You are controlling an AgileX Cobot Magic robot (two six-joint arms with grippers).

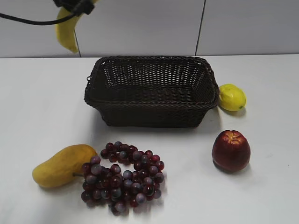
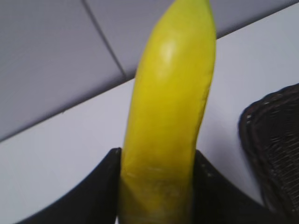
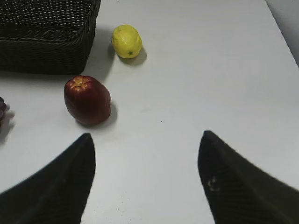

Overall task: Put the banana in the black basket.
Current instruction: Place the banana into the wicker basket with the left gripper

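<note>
The yellow banana [image 1: 67,33] hangs high at the top left of the exterior view, above the table and left of the black basket [image 1: 152,91]. My left gripper [image 1: 74,5] is shut on it; in the left wrist view the banana [image 2: 170,107] sits between both black jaws [image 2: 158,161], with the basket's rim [image 2: 273,140] at the right edge. The basket looks empty. My right gripper [image 3: 145,140] is open and empty over bare table; it is out of the exterior view. The basket's corner [image 3: 46,37] shows in the right wrist view.
A lemon [image 1: 232,97] lies right of the basket, and a red apple [image 1: 231,150] is in front of it. A mango [image 1: 63,165] and a bunch of dark grapes [image 1: 124,176] lie in front of the basket. A grey wall stands behind the table.
</note>
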